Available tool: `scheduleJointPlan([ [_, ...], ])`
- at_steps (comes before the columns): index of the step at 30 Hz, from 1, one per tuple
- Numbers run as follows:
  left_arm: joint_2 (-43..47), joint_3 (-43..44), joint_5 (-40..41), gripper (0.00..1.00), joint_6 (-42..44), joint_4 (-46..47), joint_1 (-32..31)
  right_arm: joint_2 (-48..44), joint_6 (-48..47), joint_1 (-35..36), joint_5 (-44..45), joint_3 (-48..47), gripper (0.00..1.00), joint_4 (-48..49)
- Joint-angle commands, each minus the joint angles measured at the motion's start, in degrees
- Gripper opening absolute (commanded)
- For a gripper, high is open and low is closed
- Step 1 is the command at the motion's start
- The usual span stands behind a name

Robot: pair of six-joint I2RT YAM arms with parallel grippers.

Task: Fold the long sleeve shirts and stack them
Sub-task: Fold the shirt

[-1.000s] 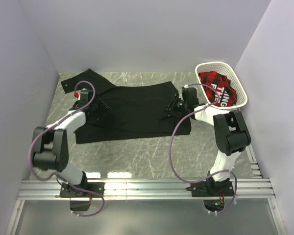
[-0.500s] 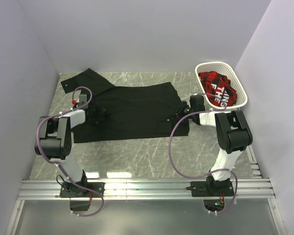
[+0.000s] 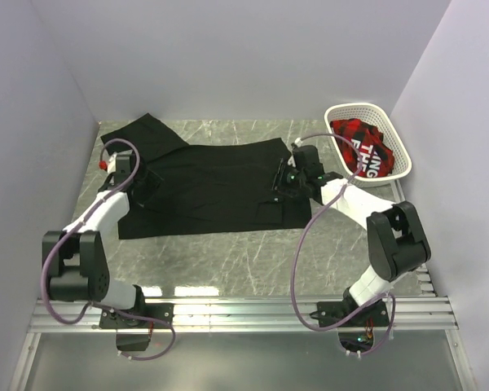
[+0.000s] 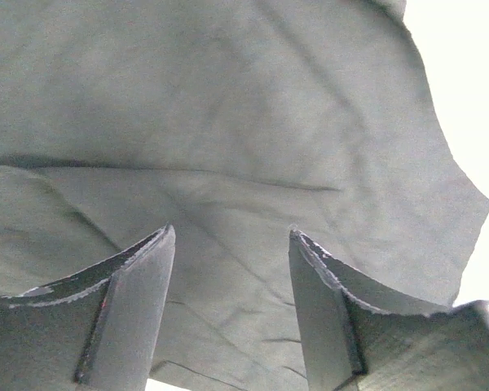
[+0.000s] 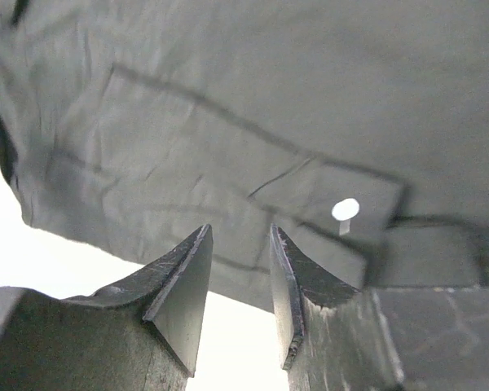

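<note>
Spreading across the far half of the grey marbled table (image 3: 228, 252), the black long sleeve shirt (image 3: 212, 183) lies mostly flat, far wider than anything else on the surface. One sleeve (image 3: 138, 132) runs out toward the far left corner, and the right edge of the cloth stops near the basket without touching it. The two arms reach forward from their bases at the near edge, one to each side of the garment.

The white basket (image 3: 367, 107) stands at the far right, holding a bundled red and black plaid garment (image 3: 354, 132) with white lettering.

The left gripper (image 3: 143, 181) sits over the shirt's left side; in its wrist view the left gripper (image 4: 232, 232) has its fingers (image 4: 138, 277) spread wide, with only wrinkled fabric showing beyond the gap and nothing pinched. The right gripper (image 3: 287, 177) is over the right side of the shirt; its wrist view shows the right gripper (image 5: 239, 230) with fingers (image 5: 187, 277) set a narrow gap apart, holding nothing.

Beyond those fingers a stitched flap carries one small white button (image 5: 345, 209).
</note>
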State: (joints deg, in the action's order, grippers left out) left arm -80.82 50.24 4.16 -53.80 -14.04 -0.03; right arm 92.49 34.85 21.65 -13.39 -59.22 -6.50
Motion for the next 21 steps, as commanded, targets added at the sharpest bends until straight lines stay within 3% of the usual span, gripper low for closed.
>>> scheduleJointPlan([
  [1,-3.6,-1.5,3.8,0.63,1.3,-0.9,-0.1,1.8,-0.8,0.9,-0.1,-0.8,0.42,-3.5],
  [8,-10.7,-1.5,3.6,0.60,-1.3,-4.0,4.8,9.1,0.3,0.7,-0.1,-0.5,0.41,-9.0],
  [13,-8.7,-0.9,6.7,0.63,-0.7,-7.5,5.7,7.9,-0.9,0.4,4.4,0.7,0.41,-11.0],
  [21,0.7,3.1,10.8,0.79,7.9,-11.2,5.6,2.4,-7.1,4.8,11.4,-4.2,0.42,-14.0],
])
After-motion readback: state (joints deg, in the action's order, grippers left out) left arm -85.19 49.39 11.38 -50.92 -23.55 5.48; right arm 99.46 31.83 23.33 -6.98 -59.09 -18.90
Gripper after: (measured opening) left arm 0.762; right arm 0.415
